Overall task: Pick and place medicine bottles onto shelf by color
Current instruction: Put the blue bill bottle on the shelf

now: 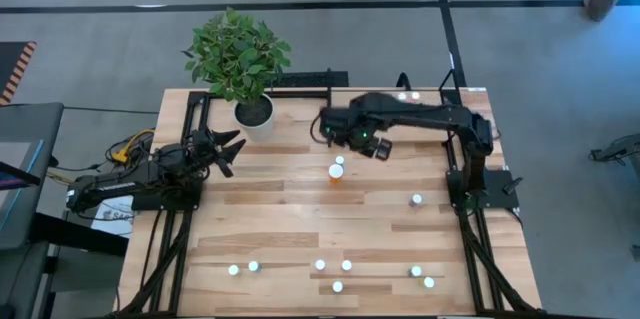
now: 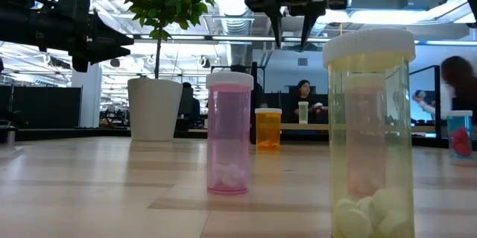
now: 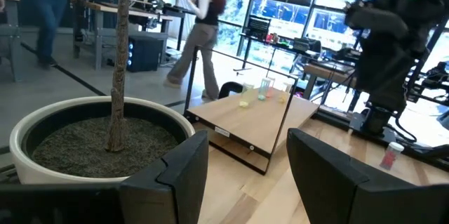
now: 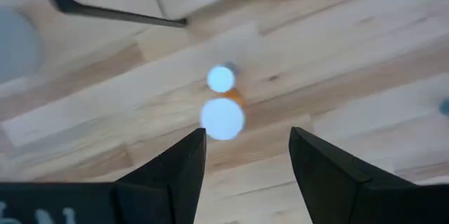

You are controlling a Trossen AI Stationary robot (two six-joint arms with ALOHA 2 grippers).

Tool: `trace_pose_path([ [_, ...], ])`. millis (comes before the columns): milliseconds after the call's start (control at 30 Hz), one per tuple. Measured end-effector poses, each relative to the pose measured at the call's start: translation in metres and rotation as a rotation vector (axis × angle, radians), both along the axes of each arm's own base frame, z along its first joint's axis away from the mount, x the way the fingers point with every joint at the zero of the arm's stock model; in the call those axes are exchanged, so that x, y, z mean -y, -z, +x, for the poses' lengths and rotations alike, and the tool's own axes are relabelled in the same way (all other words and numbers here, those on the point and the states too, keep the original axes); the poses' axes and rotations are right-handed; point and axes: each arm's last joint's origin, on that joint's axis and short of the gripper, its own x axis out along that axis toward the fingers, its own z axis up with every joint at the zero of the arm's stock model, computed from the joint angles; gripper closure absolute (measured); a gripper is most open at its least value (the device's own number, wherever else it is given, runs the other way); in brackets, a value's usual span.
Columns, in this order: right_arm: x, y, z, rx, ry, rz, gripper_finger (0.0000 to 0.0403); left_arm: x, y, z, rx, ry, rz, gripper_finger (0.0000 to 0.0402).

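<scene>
Orange bottle (image 1: 336,172) upright mid-table, small bottle (image 1: 340,160) touching its far side. Right gripper (image 4: 245,155) hangs above, bottle just off jaw gap, fingers spread, empty, nearer arm. Left gripper (image 1: 222,151) by pot (image 1: 254,112), spread, idle.

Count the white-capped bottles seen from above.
12 white-capped bottles: two mid-table, one to their right, seven along the edge opposite the plant, two on the light-wood shelf; others may be hidden.
</scene>
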Motion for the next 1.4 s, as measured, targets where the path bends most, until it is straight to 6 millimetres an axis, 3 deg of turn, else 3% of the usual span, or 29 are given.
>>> trace_pose_path([
  [333, -0.024, 0.024, 0.008, 0.019, 0.057, 0.030, 0.0177, 0.000, 0.000, 0.000, 0.000, 0.000, 0.000, 0.0220],
  [567, -0.030, 0.028, -0.012, -0.186, 0.202, 0.123, 0.0155, 0.000, 0.000, 0.000, 0.000, 0.000, 0.000, 0.0220],
  [767, -0.050, 0.027, -0.029, -0.181, 0.296, 0.051, 0.0154, 0.000, 0.000, 0.000, 0.000, 0.000, 0.000, 0.0220],
  [1000, -0.066, 0.043, -0.080, -0.112, 0.436, 0.053, 0.0154, 0.000, 0.000, 0.000, 0.000, 0.000, 0.000, 0.0220],
  [1200, -0.070, 0.064, -0.132, -0.034, 0.542, 0.236, 0.0154, 0.000, 0.000, 0.000, 0.000, 0.000, 0.000, 0.0220],
  [1400, -0.085, 0.084, -0.167, -0.029, 0.658, 0.325, 0.0153, 0.000, 0.000, 0.000, -0.001, 0.000, 0.000, 0.0220],
])
